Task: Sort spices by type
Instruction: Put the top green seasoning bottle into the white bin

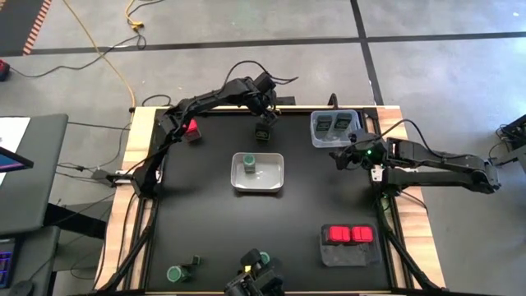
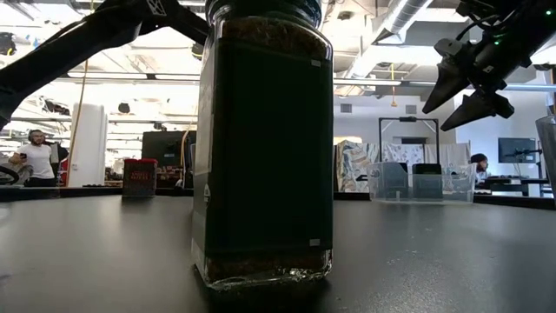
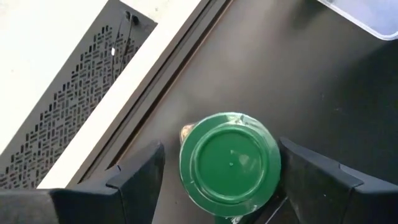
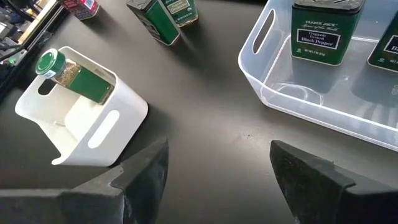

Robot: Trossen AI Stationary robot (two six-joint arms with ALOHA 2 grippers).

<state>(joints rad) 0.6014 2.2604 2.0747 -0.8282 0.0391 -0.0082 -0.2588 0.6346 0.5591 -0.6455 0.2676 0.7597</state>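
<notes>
Black table [image 1: 205,230]: my left gripper [image 3: 221,171] open around a green-lidded jar [image 3: 229,163], not clamped; my right gripper [image 4: 217,165] open, empty, beside the clear tray [image 4: 311,102].

— What lies around the table?
— A grey concrete floor [image 1: 246,33] crossed by dark tape lines [image 1: 366,41], with a yellow cable [image 1: 111,57] trailing across it.
— And beyond?
— An open workshop: exposed ceiling ducts [image 2: 404,17], a person [image 2: 36,158] standing at far left.
</notes>
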